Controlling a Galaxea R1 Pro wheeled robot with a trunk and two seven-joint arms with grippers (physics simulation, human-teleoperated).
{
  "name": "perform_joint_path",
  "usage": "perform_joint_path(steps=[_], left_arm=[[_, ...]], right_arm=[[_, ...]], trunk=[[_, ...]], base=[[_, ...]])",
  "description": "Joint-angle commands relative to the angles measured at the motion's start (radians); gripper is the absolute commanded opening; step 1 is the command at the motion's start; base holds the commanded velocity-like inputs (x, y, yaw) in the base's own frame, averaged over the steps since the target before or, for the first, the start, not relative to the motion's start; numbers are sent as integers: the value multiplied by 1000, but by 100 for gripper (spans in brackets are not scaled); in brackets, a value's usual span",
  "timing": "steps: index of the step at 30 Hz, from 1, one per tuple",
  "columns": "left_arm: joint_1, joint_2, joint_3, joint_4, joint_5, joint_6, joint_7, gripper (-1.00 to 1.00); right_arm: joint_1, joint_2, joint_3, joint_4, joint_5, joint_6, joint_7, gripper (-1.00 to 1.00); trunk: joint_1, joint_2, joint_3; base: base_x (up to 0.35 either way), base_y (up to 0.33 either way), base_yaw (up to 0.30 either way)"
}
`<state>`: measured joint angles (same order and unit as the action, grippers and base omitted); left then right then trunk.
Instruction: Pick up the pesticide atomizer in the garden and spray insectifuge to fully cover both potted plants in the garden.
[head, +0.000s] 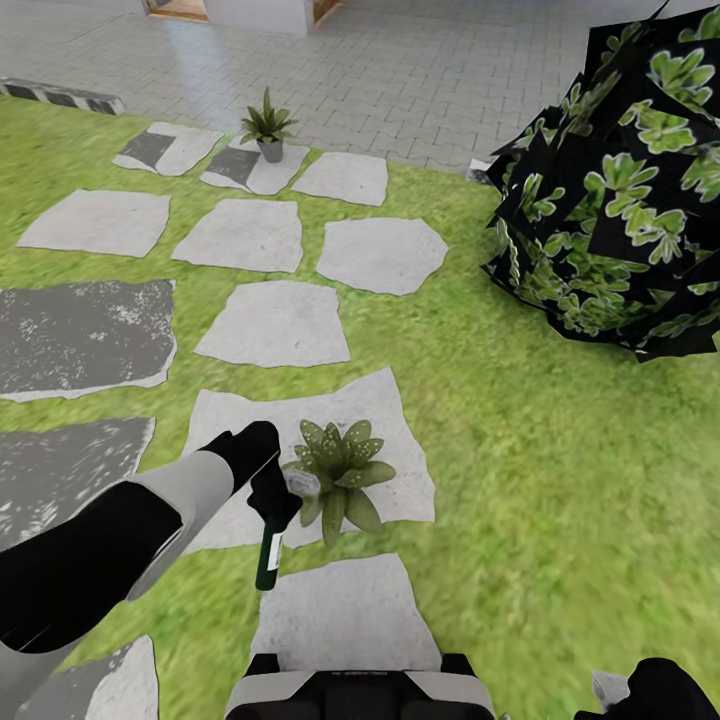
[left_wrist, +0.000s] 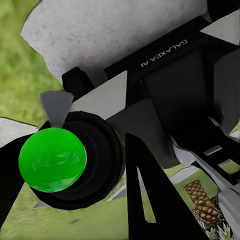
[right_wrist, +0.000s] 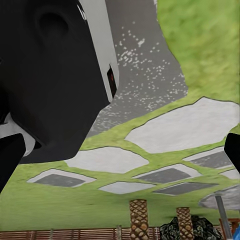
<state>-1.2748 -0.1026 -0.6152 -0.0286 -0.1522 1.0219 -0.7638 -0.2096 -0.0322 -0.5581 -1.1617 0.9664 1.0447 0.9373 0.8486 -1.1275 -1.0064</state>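
Note:
My left gripper (head: 270, 492) is shut on the neck of the pesticide atomizer (head: 268, 560). Its dark green bottle hangs downward. The pale trigger head (head: 303, 483) points at the near potted plant (head: 340, 478), almost touching its leaves; this rosette sits on a stepping stone (head: 400, 420). The second potted plant (head: 268, 128) stands far ahead on a stone near the paving. In the left wrist view a bright green round shape (left_wrist: 52, 159) in a dark ring sits beside a black finger (left_wrist: 150, 200). My right gripper (head: 650, 692) is low at the right, with its fingers (right_wrist: 10, 155) wide apart and nothing between them.
A big dark round bush (head: 620, 190) stands on the lawn to the right. Grey stepping stones (head: 275, 322) run ahead to the paving (head: 400, 70). My base (head: 360, 690) is just behind the near stone. The right wrist view shows a wooden fence (right_wrist: 75, 234) and palm trunks (right_wrist: 139, 220).

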Motion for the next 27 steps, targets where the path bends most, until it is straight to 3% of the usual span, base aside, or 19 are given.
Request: perform_joint_path(steps=[1,15,27], left_arm=[[-6,0,1,-1,-10,3,-9,-100],[-23,-20,3,-3,-10,3,-9,-100],[22,-19,9,0,-11,3,-9,-100]], right_arm=[[-1,0,-1,-1,9,2,10,100],[-1,0,-1,-2,11,2,11,100],[-1,0,-2,-3,10,2,11,100]], trunk=[[0,0,-2],[0,0,-13],[0,0,-19]], base=[[0,0,0],[0,-14,0],[0,-242,0]])
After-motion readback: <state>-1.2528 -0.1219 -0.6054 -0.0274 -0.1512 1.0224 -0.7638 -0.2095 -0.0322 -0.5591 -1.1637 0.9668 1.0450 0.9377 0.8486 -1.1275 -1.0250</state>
